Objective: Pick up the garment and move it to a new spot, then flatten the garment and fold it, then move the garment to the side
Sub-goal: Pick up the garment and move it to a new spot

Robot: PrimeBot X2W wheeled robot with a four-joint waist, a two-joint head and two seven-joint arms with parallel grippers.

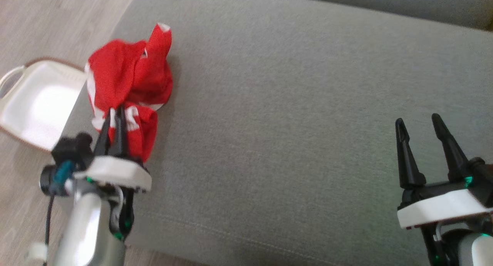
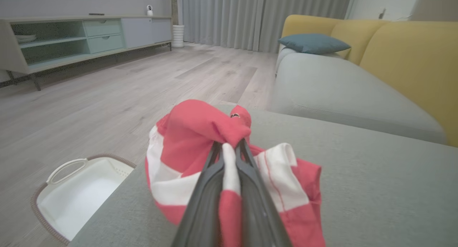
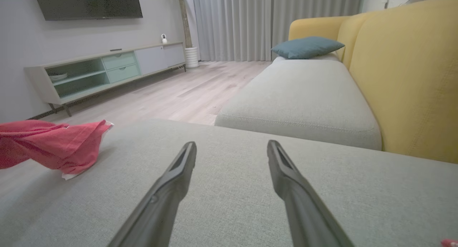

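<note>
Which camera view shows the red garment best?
The left wrist view: the garment is central, red with white bands, pinched in the shut left hand. The head view shows it smaller, near the left edge of the cushion. The right wrist view catches one red part at its left border.

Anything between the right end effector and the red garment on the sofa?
No. In the head view, the stretch from the right end effector to the red-and-white garment is bare grey sofa cushion.

Head view looks down on the grey cushion [image 1: 289,123]; both wrist views skim it, facing the curtains [image 2: 250,18].
</note>
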